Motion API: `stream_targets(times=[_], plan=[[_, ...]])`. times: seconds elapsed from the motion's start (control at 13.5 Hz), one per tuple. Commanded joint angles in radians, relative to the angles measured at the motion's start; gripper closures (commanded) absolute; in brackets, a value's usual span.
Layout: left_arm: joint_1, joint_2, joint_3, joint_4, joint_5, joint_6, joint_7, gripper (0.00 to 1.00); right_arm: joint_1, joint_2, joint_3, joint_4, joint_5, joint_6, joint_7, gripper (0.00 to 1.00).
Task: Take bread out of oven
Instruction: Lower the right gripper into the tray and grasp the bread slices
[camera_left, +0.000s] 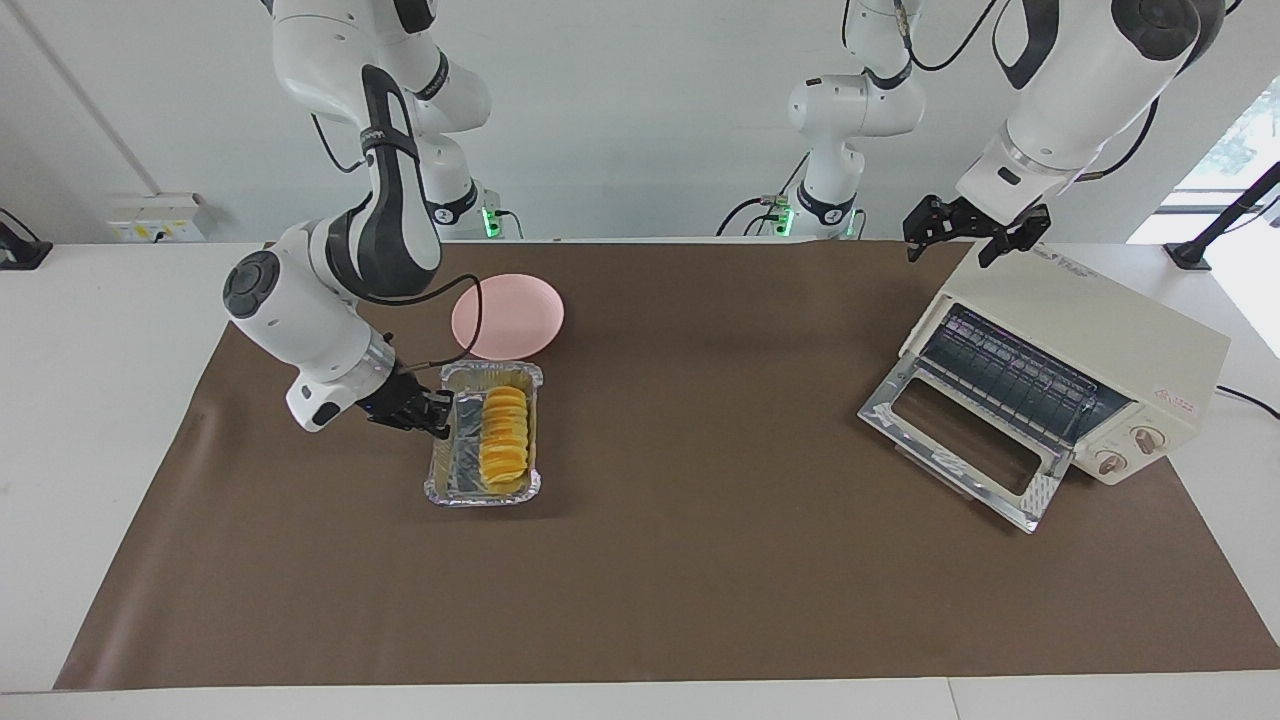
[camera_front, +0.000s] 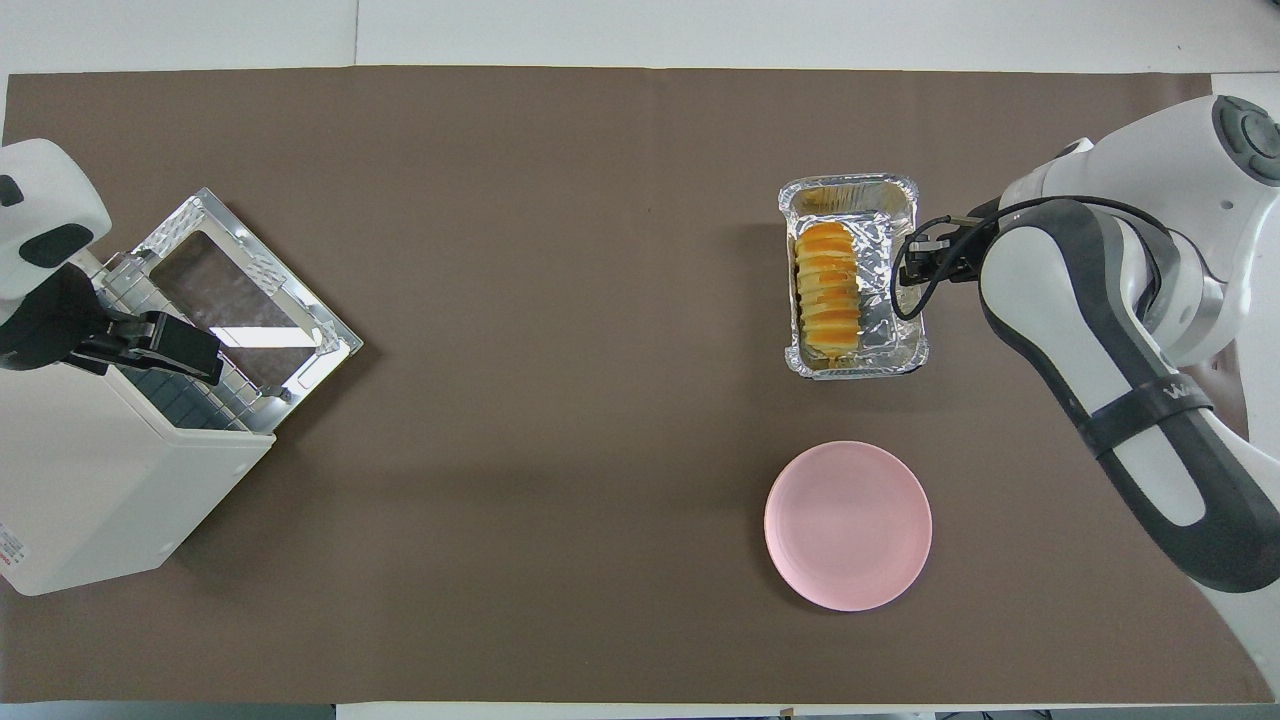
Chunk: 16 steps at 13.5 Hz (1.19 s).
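Note:
The bread (camera_left: 503, 437) (camera_front: 828, 290), a ridged golden loaf, lies in a crinkled foil tray (camera_left: 480, 497) (camera_front: 850, 190) low over the brown mat, toward the right arm's end of the table. My right gripper (camera_left: 440, 412) (camera_front: 912, 262) is shut on the tray's long rim, on the side away from the oven. The cream oven (camera_left: 1090, 330) (camera_front: 90, 480) stands at the left arm's end with its glass door (camera_left: 1035, 500) (camera_front: 335, 335) folded down and its wire rack bare. My left gripper (camera_left: 968, 240) (camera_front: 195, 348) hangs open over the oven's top and holds nothing.
A round pink plate (camera_left: 508, 315) (camera_front: 848, 525) lies on the mat, nearer to the robots than the foil tray. A brown mat (camera_left: 700, 600) (camera_front: 500, 150) covers most of the white table. The oven's knobs (camera_left: 1128, 450) face away from the robots.

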Motion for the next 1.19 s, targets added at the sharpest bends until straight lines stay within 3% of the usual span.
stream_targets(times=[0.0,0.74,0.82,0.89,0.97,1.11], plan=[[0.009,-0.022,-0.007,-0.024,0.016,0.019,0.007,0.00,-0.005,-0.033,0.011,-0.071,0.027,0.060,-0.034,1.00],[0.010,-0.022,-0.007,-0.024,0.015,0.019,0.007,0.00,-0.011,-0.037,0.005,-0.114,0.027,0.095,-0.083,1.00],[0.009,-0.022,-0.007,-0.024,0.016,0.019,0.007,0.00,-0.011,-0.037,0.004,-0.114,0.027,0.095,-0.077,0.69],[0.009,-0.022,-0.007,-0.024,0.016,0.019,0.007,0.00,-0.011,-0.035,0.004,-0.111,0.027,0.092,-0.069,0.20],[0.009,-0.023,-0.007,-0.024,0.016,0.019,0.007,0.00,-0.011,-0.037,0.003,-0.111,0.027,0.089,-0.066,0.00],[0.009,-0.023,-0.007,-0.024,0.016,0.019,0.007,0.00,-0.017,-0.046,0.001,-0.105,0.024,0.077,-0.064,0.00]])
